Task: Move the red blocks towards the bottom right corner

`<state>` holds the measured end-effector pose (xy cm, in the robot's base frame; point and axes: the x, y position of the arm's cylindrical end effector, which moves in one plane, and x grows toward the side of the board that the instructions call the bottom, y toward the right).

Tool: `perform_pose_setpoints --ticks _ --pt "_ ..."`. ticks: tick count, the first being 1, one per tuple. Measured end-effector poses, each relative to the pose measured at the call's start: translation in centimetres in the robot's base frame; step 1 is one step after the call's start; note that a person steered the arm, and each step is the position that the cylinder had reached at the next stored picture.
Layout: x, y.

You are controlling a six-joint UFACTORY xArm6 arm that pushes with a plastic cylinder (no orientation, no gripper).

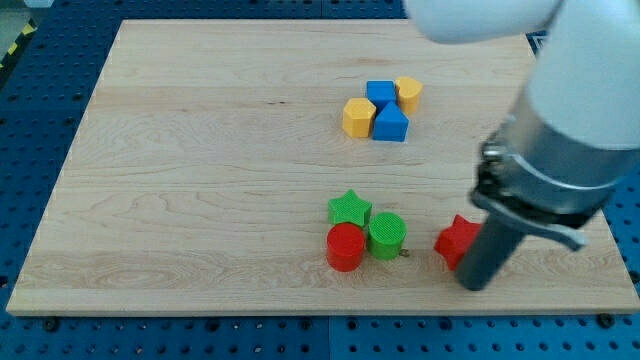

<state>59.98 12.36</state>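
Eight blocks lay on the table (pixel 180 150): two red, two green, two blue, two yellow. The red cylinder (pixel 346 246) stood near the view's bottom centre, touching the green cylinder (pixel 387 235) at its right, with the green star (pixel 349 208) just above them. The red star-like block (pixel 457 240) sat further to the view's right, its right side covered by the arm, so its shape was hard to make out. My tip (pixel 478 281) rested against that block's lower right. The arm carried no fingers, only the rod. Toward the view's top, the blue cube (pixel 381 92), blue triangular block (pixel 391 124), yellow hexagonal block (pixel 358 117) and another yellow block (pixel 408 93) clustered together.
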Motion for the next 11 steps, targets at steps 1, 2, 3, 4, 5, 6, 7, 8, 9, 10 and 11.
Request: perform_pose_setpoints --ticks 1,2,3,4,5,6,7,8,9,10,11 --pt "-1.1 -5.4" --pt "-5.7 -6.4" --pt "-6.7 -6.4" --pt "-5.5 -6.4" --pt "-4.0 -6.1" --pt "-3.1 -4.3" --pt "-3.5 -1.1" --pt "-3.6 2.4" --pt "-3.0 4.2" --pt "-2.1 1.9" --pt "-0.6 -3.0"
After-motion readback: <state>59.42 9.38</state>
